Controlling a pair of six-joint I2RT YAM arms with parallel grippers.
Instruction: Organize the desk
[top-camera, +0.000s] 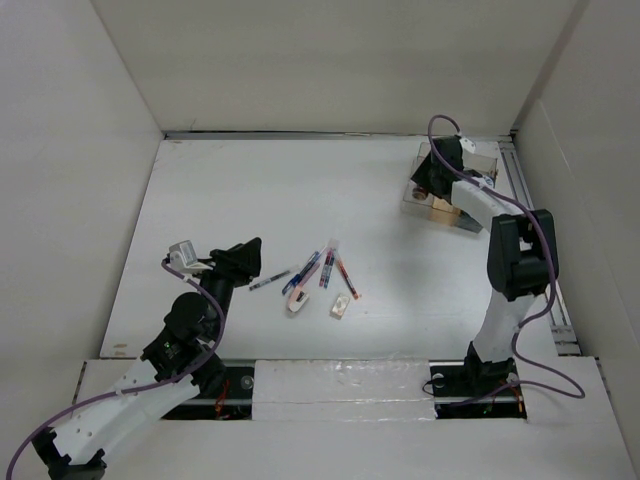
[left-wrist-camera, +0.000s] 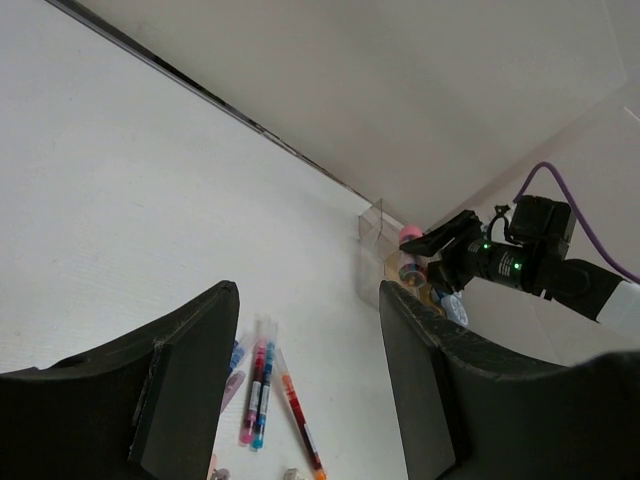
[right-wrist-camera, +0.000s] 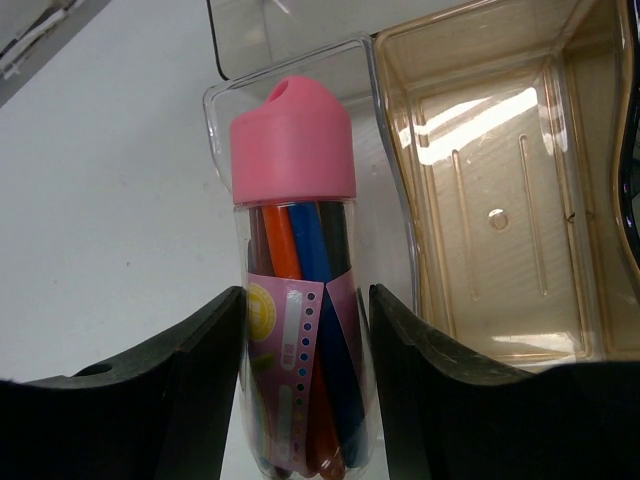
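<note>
The white desk holds a loose cluster of pens at its middle, also in the left wrist view. My left gripper is open and empty, just left of the pens; they lie beyond its open jaws. My right gripper is at the clear compartmented tray at the back right. It is shut on a clear tube of markers with a pink cap, upright in a clear compartment beside an amber one.
A dark pen and two small pale pieces lie near the pen cluster. White wall panels enclose the desk on three sides. A metal rail runs along the right edge.
</note>
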